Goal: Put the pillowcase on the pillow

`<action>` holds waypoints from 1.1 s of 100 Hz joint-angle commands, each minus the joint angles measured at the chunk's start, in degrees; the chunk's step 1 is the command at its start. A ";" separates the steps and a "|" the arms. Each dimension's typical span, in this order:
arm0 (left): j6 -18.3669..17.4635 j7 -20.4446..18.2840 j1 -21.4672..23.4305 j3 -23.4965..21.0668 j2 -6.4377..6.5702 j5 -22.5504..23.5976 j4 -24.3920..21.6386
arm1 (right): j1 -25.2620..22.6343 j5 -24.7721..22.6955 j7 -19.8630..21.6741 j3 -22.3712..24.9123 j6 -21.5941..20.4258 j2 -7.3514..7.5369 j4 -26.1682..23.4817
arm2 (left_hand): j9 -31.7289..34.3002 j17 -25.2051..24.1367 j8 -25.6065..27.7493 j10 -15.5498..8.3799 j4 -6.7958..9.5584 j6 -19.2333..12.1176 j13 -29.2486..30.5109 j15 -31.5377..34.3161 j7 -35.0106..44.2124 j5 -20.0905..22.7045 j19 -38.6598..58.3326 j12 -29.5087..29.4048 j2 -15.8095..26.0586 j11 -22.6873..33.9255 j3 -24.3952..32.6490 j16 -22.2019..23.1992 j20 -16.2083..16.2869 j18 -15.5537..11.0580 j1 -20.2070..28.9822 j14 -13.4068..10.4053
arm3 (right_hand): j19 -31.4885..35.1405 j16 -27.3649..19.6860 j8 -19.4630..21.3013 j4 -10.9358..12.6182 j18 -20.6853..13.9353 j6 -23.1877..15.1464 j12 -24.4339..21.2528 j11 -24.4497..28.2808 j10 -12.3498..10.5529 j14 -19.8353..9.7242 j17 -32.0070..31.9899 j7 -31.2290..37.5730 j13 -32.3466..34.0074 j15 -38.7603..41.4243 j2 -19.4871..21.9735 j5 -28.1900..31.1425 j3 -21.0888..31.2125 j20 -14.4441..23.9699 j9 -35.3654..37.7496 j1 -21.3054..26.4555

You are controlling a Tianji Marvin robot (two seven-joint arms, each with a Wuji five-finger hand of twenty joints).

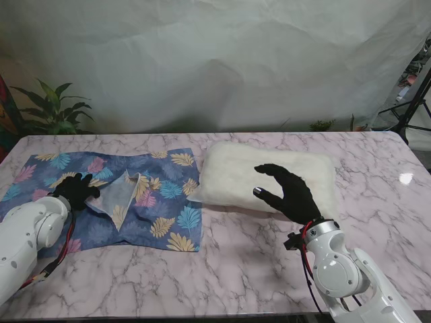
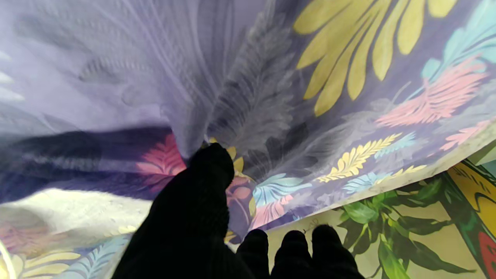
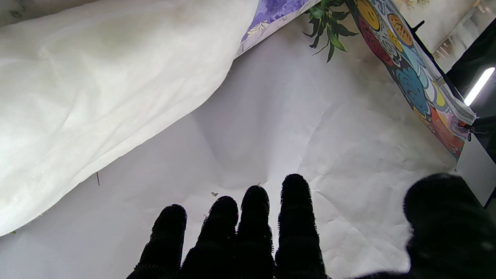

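A blue pillowcase (image 1: 148, 202) printed with yellow, pink and teal leaves lies spread on the left half of the marble desk (image 1: 256, 269). Its upper layer is lifted into a small peak near the middle of the cloth, showing the pale reverse side. The left hand (image 1: 77, 190), in a black glove, rests on the pillowcase near its left part and is starting to close on that raised fold; in the left wrist view the thumb (image 2: 211, 162) presses against the gathered fabric while the other fingertips (image 2: 294, 242) curl just beside the cloth's edge.

The white pillow (image 1: 269, 176) lies flat on the desk to the right of the pillowcase, its left edge just touching or slightly overlapping the fabric's right border. The right hand (image 1: 286, 192), also black-gloved, hovers over the near edge of the pillow with fingers spread and nothing held. In the right wrist view its four fingers (image 3: 252, 228) point outward side by side, the thumb set apart, with the pillow (image 3: 97, 89) bulging beside them.

A potted plant (image 1: 54, 108) stands at the far left corner against a white backdrop (image 1: 222, 60).
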 commanded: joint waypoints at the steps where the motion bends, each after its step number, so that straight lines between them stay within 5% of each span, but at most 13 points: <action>1: 1.22 1.09 -0.45 0.62 -0.79 -0.17 0.79 | -0.16 -0.05 -0.09 -0.12 0.19 -0.13 -0.02 | -1.52 3.00 7.48 -0.64 -0.76 -0.05 -0.19 3.19 13.54 4.54 5.59 2.25 0.16 0.22 -1.64 7.20 4.13 -3.10 4.59 -0.26 | 0.65 -1.31 0.93 0.14 -0.13 -0.40 0.45 0.18 -1.06 -1.37 -0.11 -0.83 1.20 -0.41 1.13 0.46 -1.03 -0.57 1.14 -0.43; 8: 2.33 3.37 -0.76 1.05 -1.05 -0.58 1.38 | -0.23 -0.20 -0.17 -0.09 0.27 -0.14 -0.08 | -0.70 2.80 8.99 -1.40 -0.61 0.35 1.27 7.88 26.91 4.98 17.67 10.97 0.51 2.21 -6.33 12.98 7.09 -5.66 4.64 -0.99 | 0.67 -1.30 0.93 0.14 -0.01 -0.47 0.44 0.16 -0.98 -1.33 -0.09 -0.82 1.23 -0.41 1.18 0.49 -1.07 -0.55 1.13 -0.48; 15: 2.85 4.36 -1.23 1.31 -1.31 -1.82 2.06 | -0.29 -0.24 -0.26 -0.04 0.35 -0.15 -0.11 | 0.17 0.80 7.07 -2.27 0.06 0.99 3.22 13.90 32.95 8.11 32.63 22.52 0.24 5.68 -8.81 13.55 6.08 -7.26 4.60 -1.00 | 0.69 -1.30 0.90 0.15 0.12 -0.49 0.45 0.17 -0.93 -1.35 -0.09 -0.90 1.25 -0.40 1.26 0.33 -1.05 -0.54 1.21 -0.37; 22: 2.13 4.98 -1.74 1.30 -1.45 -3.03 2.82 | -0.42 -0.40 -0.36 0.05 0.53 -0.16 -0.21 | 3.43 3.27 4.14 -1.88 -0.55 2.46 5.49 21.67 35.47 9.85 38.02 25.24 -1.92 11.41 -5.50 12.52 5.82 -7.39 3.42 0.08 | 0.71 -1.30 0.89 0.15 0.08 -0.51 0.46 0.20 -0.87 -1.25 -0.07 -0.92 1.30 -0.39 1.39 0.27 -1.07 -0.53 1.30 -0.27; 27: 1.87 5.98 -2.19 1.58 -1.68 -4.42 3.65 | -0.52 -0.43 -0.45 0.13 0.65 -0.18 -0.28 | 6.49 6.30 2.89 -1.01 -2.19 4.11 8.82 24.86 37.14 10.50 39.77 23.14 -4.44 18.28 1.85 10.23 6.28 -6.37 0.46 1.41 | 0.73 -1.29 0.87 0.15 0.02 -0.57 0.46 0.19 -0.68 -1.29 -0.03 -0.95 1.36 -0.38 1.35 0.19 -1.12 -0.53 1.26 -0.12; 32: 1.92 6.83 -2.47 1.74 -1.92 -5.51 4.18 | -0.61 -0.40 -0.60 0.21 0.73 -0.22 -0.33 | 11.65 10.75 2.63 0.57 -3.99 5.30 13.26 26.24 39.51 9.30 40.43 19.52 -6.09 21.50 7.90 8.45 6.35 -3.75 -1.37 4.06 | 0.76 -1.28 0.87 0.14 0.02 -0.55 0.48 0.26 -0.85 -1.26 0.03 -0.94 1.47 -0.34 1.51 0.23 -1.19 -0.52 1.47 -0.03; 43: 2.16 10.73 -3.12 2.13 -2.72 -8.10 5.66 | -0.77 -0.44 -0.83 0.34 0.87 -0.26 -0.45 | 27.70 24.60 5.29 0.84 -4.81 6.05 26.80 28.29 41.65 6.21 42.50 17.14 -6.87 25.48 11.28 7.71 5.64 1.50 0.20 7.82 | 0.81 -1.26 0.84 0.12 0.02 -0.63 0.50 0.28 -0.82 -1.24 0.13 -0.98 1.63 -0.31 1.97 0.14 -1.47 -0.51 1.60 0.06; 51: 1.67 13.74 -3.41 2.07 -3.24 -9.14 6.17 | -0.88 -0.56 -0.96 0.43 0.92 -0.27 -0.51 | 43.38 37.07 9.04 -1.30 -5.68 4.01 40.49 31.04 41.80 7.15 46.99 27.93 -9.06 24.13 16.38 7.98 0.84 2.78 -1.21 7.14 | 0.83 -1.26 0.81 0.12 0.00 -0.63 0.50 0.30 -0.59 -1.22 0.17 -1.02 1.71 -0.30 2.15 0.03 -1.69 -0.51 1.72 0.15; 58: 1.08 15.59 -3.36 1.59 -3.71 -10.00 5.97 | -0.99 -0.61 -1.11 0.52 0.96 -0.30 -0.58 | 49.64 42.86 11.63 -2.25 -5.69 2.58 46.57 34.57 42.06 8.60 52.54 32.31 -10.12 23.58 18.98 10.67 -1.74 2.89 -1.89 7.43 | 0.88 -1.25 0.80 0.13 -0.06 -0.67 0.51 0.29 -0.46 -1.20 0.23 -1.01 1.81 -0.28 2.38 0.06 -1.86 -0.52 1.73 0.21; 67: -0.96 17.24 -3.08 0.51 -4.11 -10.59 5.17 | -1.08 -0.50 -1.33 0.59 1.02 -0.36 -0.60 | 50.02 41.83 18.23 -2.90 -4.41 1.76 46.89 37.18 40.77 8.65 58.13 36.60 -9.53 26.50 16.17 18.61 -0.34 2.28 1.21 7.02 | 0.94 -1.24 0.78 0.13 -0.09 -0.71 0.52 0.32 -0.26 -1.12 0.26 -0.99 1.90 -0.27 2.47 0.07 -2.09 -0.52 1.85 0.27; 85: -5.15 20.51 -1.01 -2.90 -4.75 -9.71 0.06 | -1.12 -0.31 -1.30 0.62 1.20 -0.38 -0.71 | 51.47 38.42 20.00 -3.91 -4.40 -0.38 47.85 37.40 40.54 11.24 63.03 41.66 -11.54 26.37 18.76 29.64 7.94 1.37 0.69 7.31 | 1.09 -1.24 0.72 0.15 -0.12 -0.58 0.54 0.33 -0.07 -1.07 0.30 -1.02 2.08 -0.28 2.87 -0.10 -2.46 -0.53 1.88 0.43; 110: -10.63 19.37 3.97 -9.63 -4.65 -4.93 -12.50 | -1.22 -0.07 -1.50 0.64 1.39 -0.45 -0.85 | 53.01 37.86 19.23 -5.06 -4.51 -1.77 48.76 36.05 40.63 12.86 62.63 42.45 -12.91 25.44 20.23 31.21 8.97 0.94 -0.42 6.63 | 1.51 -1.21 0.66 0.19 -0.09 -0.69 0.58 0.42 -0.05 -0.99 0.40 -0.91 2.41 -0.23 3.45 0.09 -3.06 -0.56 2.22 0.69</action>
